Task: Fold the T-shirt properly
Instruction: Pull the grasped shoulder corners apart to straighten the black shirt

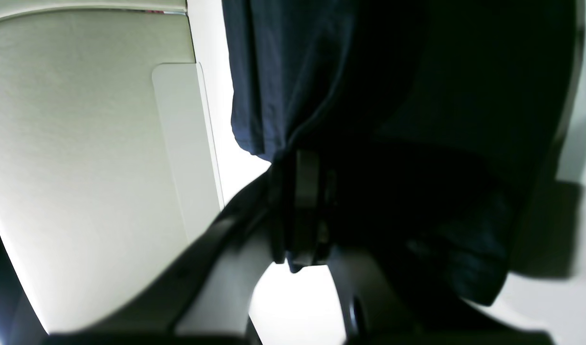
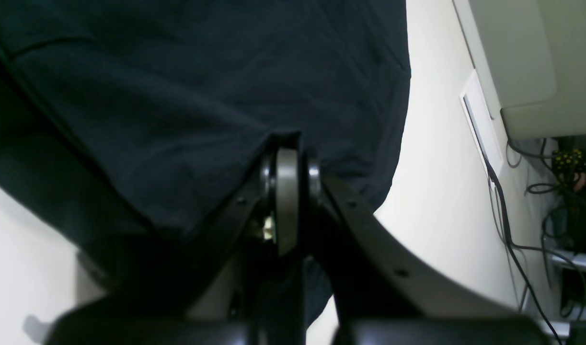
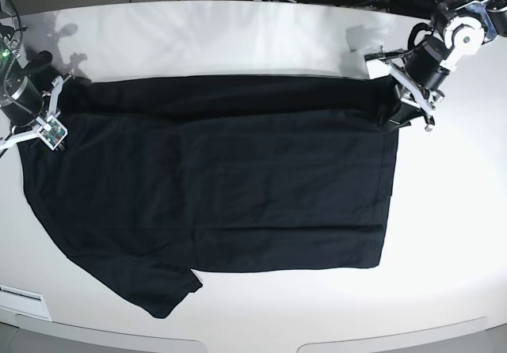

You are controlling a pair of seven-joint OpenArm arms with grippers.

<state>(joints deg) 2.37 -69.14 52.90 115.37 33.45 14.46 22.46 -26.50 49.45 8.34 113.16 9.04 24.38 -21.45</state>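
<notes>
Lying spread over the white desk (image 3: 444, 210), the black T-shirt (image 3: 269, 179), with one sleeve poking out at lower left of the base view. Pinched short of its far edge on both sides: by left claw (image 3: 390, 123) and by right claw (image 3: 62, 143), each closed on fabric.

The T-shirt (image 3: 269, 187) is plain black (bluish where light catches it), the tabletop (image 3: 447, 234) white.
</notes>
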